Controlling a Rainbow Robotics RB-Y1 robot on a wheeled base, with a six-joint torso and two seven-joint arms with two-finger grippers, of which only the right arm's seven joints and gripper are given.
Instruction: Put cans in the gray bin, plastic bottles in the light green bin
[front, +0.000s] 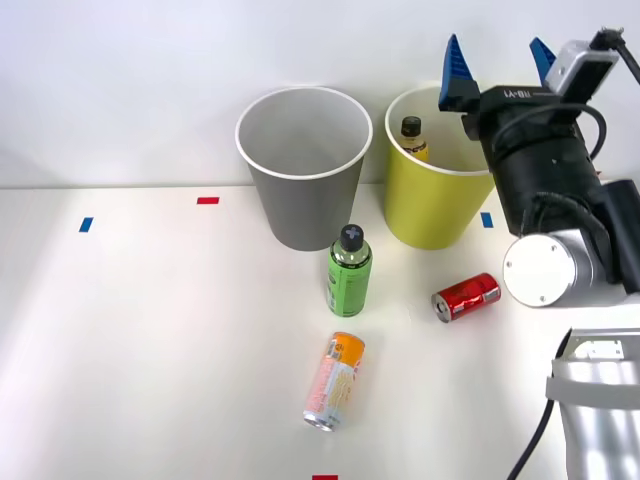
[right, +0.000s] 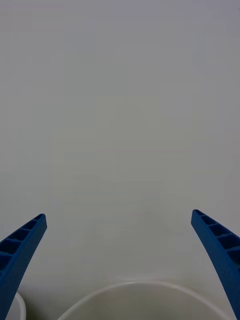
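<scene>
The right gripper (front: 498, 62) hangs wide open and empty above the light green bin (front: 432, 215), where the yellow bottle (front: 412, 139) already lies. The green bottle (front: 349, 272) stands before the gray bin (front: 305, 205); both cans (front: 466, 297) lie on the table (front: 150, 350), unsorted.

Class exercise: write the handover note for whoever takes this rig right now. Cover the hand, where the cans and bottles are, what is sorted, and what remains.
Right hand: open, empty, raised above the light green bin.
Done: yellow-labelled bottle sits inside the light green bin.
Left: green-labelled bottle stands upright on the table in front of the gray bin; it goes in the light green bin.
Red can lies on its side near the light green bin; slim orange can lies nearer the front edge. Both go in the gray bin, which looks empty.
</scene>
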